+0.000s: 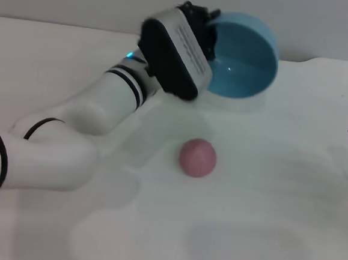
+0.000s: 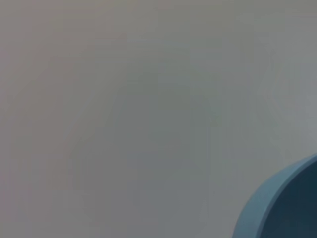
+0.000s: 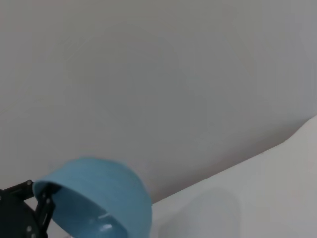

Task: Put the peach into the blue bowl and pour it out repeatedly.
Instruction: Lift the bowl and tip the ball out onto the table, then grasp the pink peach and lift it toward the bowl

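— Where is the peach [image 1: 198, 158]?
— It lies on the white table [image 1: 277, 192], nearer than the blue bowl [image 1: 246, 57].
— Who holds the bowl?
— The left gripper [image 1: 207, 30] is clamped on its rim, tipping it up at the far side.

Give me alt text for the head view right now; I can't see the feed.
The left gripper holds the blue bowl by its rim, tipped on its side with the empty inside facing the camera. The pink peach lies loose on the white table in front of the bowl. A dark sliver shows at the right edge.
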You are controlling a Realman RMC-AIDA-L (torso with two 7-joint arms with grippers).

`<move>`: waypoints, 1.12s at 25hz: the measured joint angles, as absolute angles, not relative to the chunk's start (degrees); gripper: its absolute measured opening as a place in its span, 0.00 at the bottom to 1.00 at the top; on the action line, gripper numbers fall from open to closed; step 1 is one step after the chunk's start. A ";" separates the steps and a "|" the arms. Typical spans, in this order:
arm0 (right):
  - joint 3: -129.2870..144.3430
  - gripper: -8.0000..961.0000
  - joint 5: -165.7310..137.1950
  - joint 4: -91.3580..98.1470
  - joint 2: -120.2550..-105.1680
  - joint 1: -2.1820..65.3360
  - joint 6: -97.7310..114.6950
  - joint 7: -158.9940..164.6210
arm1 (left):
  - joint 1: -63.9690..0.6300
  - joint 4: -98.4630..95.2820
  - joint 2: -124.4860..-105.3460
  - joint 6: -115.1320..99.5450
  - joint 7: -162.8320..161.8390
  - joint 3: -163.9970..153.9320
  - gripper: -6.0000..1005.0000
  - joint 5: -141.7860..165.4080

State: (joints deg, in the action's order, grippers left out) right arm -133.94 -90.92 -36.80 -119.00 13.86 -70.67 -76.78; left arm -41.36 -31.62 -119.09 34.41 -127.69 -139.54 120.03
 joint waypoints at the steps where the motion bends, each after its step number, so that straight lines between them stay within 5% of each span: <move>1: -133.78 0.45 -90.76 -36.37 -119.03 14.40 -70.72 -77.64 | -41.36 -32.02 -119.09 34.51 -127.90 -139.27 0.00 117.75; 6: -131.32 0.46 -90.79 -34.70 -118.92 17.30 -70.73 -80.12 | -41.29 -35.12 -118.97 29.61 -127.96 -131.76 0.00 103.97; 14: -120.11 0.47 -91.11 -33.63 -118.74 26.57 -64.91 -81.71 | -40.12 -34.32 -117.58 -9.62 -127.44 -96.60 0.00 95.94; 18: -110.73 0.47 -91.20 -33.78 -118.68 30.81 -58.94 -81.67 | -37.65 -34.43 -115.22 -27.23 -129.00 -83.74 0.00 96.49; 28: -88.44 0.49 -98.75 -39.23 -118.51 37.37 -48.28 -74.85 | -33.55 -40.36 -105.82 -53.85 -151.80 -77.68 0.00 110.89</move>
State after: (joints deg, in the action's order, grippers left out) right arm -88.44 -98.75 -39.23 -118.51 37.37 -48.28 -74.85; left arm -33.55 -40.36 -105.82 -53.85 -151.80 -77.68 110.89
